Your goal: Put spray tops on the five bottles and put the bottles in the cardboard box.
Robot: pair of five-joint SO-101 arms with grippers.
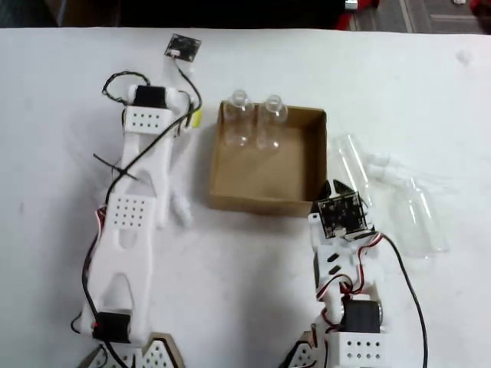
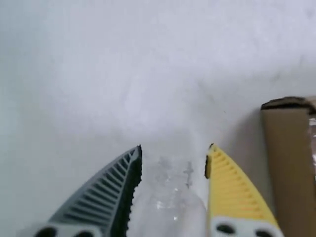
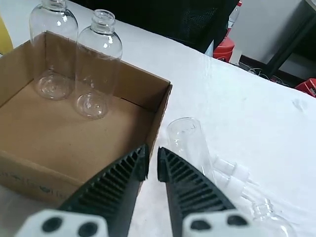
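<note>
Left gripper (image 2: pixel 175 146): clamped on clear plastic bottle (image 2: pixel 170 202) at 10 o'clock of brown cardboard box (image 1: pixel 265 201), probably steadying for capping. Right gripper (image 3: pixel 153 160): nearly closed, empty, at 4 o'clock near white spray tops (image 3: pixel 229 173).

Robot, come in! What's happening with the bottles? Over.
Left claw shut on a bottle. Right claw shut, empty, by the box. Two bottles upright in box, uncapped. More bottles and tops lying loose beside it.
</note>
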